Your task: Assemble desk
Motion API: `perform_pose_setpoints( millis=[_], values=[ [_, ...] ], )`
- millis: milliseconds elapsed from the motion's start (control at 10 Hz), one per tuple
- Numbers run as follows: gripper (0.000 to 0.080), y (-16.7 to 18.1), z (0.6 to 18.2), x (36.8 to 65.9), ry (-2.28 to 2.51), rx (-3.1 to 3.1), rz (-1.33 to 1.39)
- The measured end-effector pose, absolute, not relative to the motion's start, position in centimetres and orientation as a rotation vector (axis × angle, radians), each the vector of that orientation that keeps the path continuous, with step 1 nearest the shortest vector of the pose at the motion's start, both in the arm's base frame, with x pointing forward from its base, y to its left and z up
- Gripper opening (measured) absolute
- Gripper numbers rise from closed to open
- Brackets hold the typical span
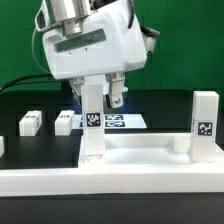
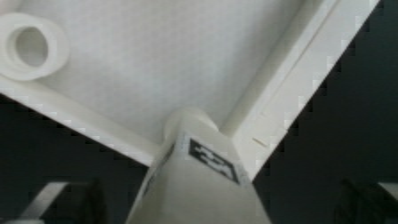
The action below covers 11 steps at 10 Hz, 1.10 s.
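Claw (image 1: 102,97) pointing down at a slight tilt, fingers (image 1: 117,95) spread apart

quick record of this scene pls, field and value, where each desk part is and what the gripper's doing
gripper: low over the panel, at the top of the left leg; the fingers are open, not clamping it
desk panel: flat on the table, rim up
left leg: upright at the panel's corner on the exterior view's left
right leg: upright at the corner on the exterior view's right
loose legs: lying on the table, off the panel
marker board: behind the panel
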<state>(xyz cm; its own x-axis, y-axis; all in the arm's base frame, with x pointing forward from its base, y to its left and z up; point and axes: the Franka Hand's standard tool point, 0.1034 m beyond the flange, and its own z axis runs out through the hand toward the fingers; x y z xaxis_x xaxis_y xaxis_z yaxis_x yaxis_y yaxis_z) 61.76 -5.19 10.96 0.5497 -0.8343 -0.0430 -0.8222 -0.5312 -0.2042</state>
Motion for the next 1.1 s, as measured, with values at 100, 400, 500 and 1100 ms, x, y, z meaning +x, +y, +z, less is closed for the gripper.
perform_pose_setpoints(
  millis=[100,400,500,1100],
  values=[
    [0.0648,-5.2,10.87,61.64,1.332,-2.623,-0.086],
    [0.0649,-5.71,11.29,62.01,0.798,-2.885,-0.139],
    [0.0649,-5.46,11.35,62.24,0.457,-2.988,-0.161],
    [0.0298,-5.15,11.09,62.13,0.685,-2.944,-0.139]
  ],
)
